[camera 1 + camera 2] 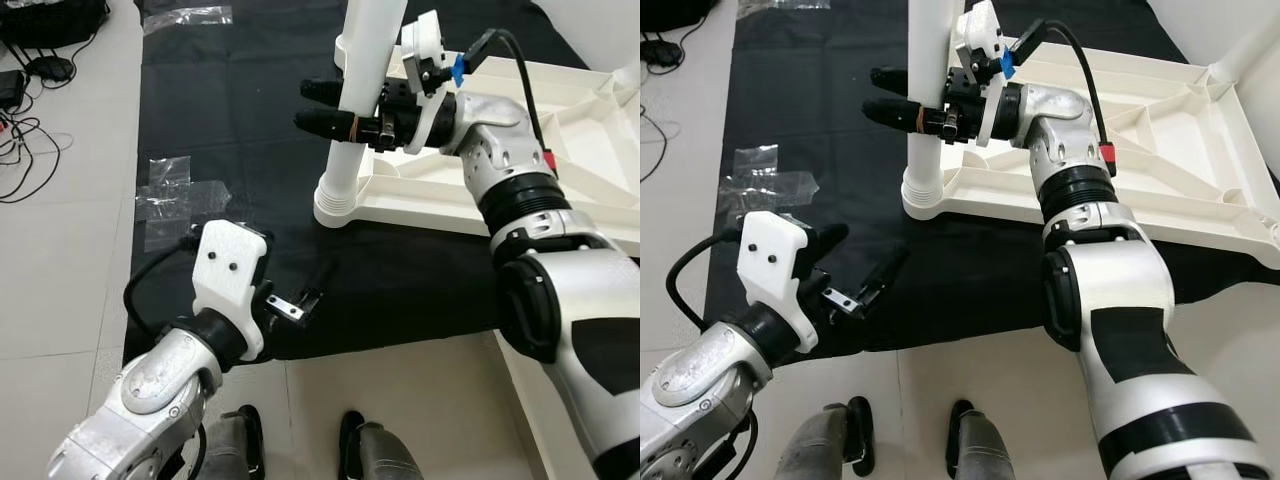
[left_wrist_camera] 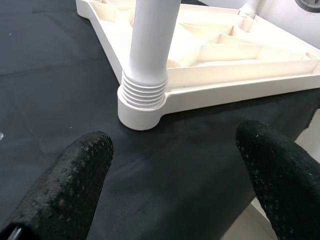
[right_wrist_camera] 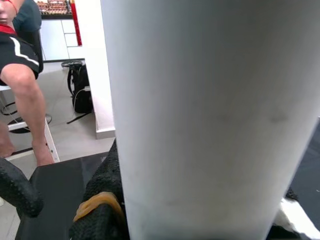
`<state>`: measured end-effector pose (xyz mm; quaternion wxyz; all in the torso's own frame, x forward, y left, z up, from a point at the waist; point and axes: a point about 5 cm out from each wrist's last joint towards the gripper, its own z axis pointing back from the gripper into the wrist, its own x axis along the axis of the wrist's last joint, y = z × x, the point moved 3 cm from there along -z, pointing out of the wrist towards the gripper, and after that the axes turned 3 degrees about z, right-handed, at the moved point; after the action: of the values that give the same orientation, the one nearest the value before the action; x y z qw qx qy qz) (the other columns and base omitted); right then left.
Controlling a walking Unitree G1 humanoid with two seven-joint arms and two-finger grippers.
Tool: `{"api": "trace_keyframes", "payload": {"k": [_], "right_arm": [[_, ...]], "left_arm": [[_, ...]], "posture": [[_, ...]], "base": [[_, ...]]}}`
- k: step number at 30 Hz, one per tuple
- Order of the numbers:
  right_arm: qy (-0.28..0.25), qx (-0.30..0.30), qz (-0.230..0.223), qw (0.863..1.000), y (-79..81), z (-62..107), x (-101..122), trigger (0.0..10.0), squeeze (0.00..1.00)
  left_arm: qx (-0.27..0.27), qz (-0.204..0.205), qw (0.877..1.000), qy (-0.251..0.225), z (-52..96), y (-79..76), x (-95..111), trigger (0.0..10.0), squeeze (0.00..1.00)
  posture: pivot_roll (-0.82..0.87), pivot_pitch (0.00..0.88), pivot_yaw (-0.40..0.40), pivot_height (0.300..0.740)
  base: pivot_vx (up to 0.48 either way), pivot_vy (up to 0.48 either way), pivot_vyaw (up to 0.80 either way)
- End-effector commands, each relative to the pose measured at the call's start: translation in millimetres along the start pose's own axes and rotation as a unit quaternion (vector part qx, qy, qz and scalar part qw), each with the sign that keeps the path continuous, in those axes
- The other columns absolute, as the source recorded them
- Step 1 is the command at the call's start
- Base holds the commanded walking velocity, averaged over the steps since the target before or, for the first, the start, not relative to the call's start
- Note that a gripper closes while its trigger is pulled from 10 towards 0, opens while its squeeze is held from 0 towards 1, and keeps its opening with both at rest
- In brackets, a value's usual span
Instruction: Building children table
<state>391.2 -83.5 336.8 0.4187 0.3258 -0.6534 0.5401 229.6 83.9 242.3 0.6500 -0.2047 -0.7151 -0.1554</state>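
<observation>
Children's table parts lie upside down on a black cloth [image 1: 250, 120] spread over a work table on the tiled floor [image 1: 60, 280], presumably so the white plastic is not scuffed while I work on it. Going from my left: cables [image 1: 25, 140] trail over the tiles at the far edge, and some clear tape or wrapping [image 1: 170, 195] sits on the cloth.

My left end effector [image 1: 865, 270] hangs low over the near part of the cloth, released, its two black fingers [image 2: 75, 185] spread wide and holding nothing. It points toward the corner of the tabletop, near it but apart, which I judge to be a waiting position, ready to steady the base if the leg needs it.

Next comes the table leg [image 1: 355, 110], a white tube standing upright in the round socket [image 1: 335, 205] at the near corner of the inverted tabletop [image 1: 560, 140]. Its ribbed collar sits right at the socket mouth, so I judge the leg to be seated or nearly so.

My right end effector [image 1: 320, 105] is clenched on that leg partway up, one finger on each side of the tube, the arm reaching in over the tabletop. Gripping there keeps the leg vertical over the socket while it is pressed or twisted home. Behind it a person's bare leg [image 3: 27, 100] is seated well off.
</observation>
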Motion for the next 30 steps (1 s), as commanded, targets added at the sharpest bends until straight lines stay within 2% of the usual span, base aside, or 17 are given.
{"api": "trace_keyframes", "payload": {"k": [1,3,8,10,18,20,25,27,30], "right_arm": [[0.035,-0.013,-0.014,0.999,2.9,6.9,-19,10.0,0.00],[0.037,-0.049,-0.018,0.998,-0.1,12.1,-25,10.0,0.00],[0.040,-0.067,-0.017,0.997,-1.3,14.3,-29,10.0,0.00],[0.047,-0.096,-0.014,0.994,-3.1,18.7,-35,10.0,0.00],[0.060,-0.124,-0.022,0.990,-1.6,22.0,-45,10.0,0.00],[0.081,-0.175,-0.038,0.981,-7.0,24.6,-53,10.0,0.00],[0.109,-0.217,-0.052,0.969,-12.2,27.0,-61,10.0,0.00],[0.126,-0.259,-0.068,0.955,-17.1,29.8,-68,10.0,0.00],[0.131,-0.277,-0.071,0.949,-18.7,31.1,-70,10.0,0.00]], "left_arm": [[-0.001,-0.006,1.000,0.002,1.4,0.9,-1,10.0,0.00],[0.005,-0.011,1.000,-0.002,0.1,4.8,1,10.0,0.00],[0.006,-0.013,1.000,-0.002,-0.4,5.7,1,10.0,0.00],[0.007,-0.014,1.000,-0.003,-1.0,6.8,1,10.0,0.00],[0.011,-0.016,1.000,-0.003,-2.1,8.9,1,10.0,0.00],[0.013,-0.018,1.000,-0.005,-2.7,10.3,2,10.0,0.00],[0.013,-0.020,1.000,-0.006,-2.7,10.5,2,10.0,0.00],[0.014,-0.020,1.000,-0.007,-2.9,10.6,2,10.0,0.00],[0.014,-0.019,1.000,-0.008,-3.0,10.5,2,10.0,0.00]], "posture": [[0.13,0.329,-0.058,0.740],[0.13,0.329,-0.058,0.740],[0.13,0.328,-0.055,0.740],[0.13,0.328,-0.055,0.740],[0.13,0.326,-0.054,0.740],[0.13,0.326,-0.054,0.740],[0.13,0.326,-0.054,0.740],[0.12,0.321,-0.056,0.740],[0.12,0.321,-0.056,0.740]], "base": [[0.000,0.000,0.00],[0.000,0.000,0.00],[0.000,0.000,0.00],[0.000,0.000,0.00],[0.000,0.000,0.00],[0.000,0.000,0.00],[0.000,0.000,0.00],[0.000,0.000,0.00],[0.000,0.000,0.00]]}}
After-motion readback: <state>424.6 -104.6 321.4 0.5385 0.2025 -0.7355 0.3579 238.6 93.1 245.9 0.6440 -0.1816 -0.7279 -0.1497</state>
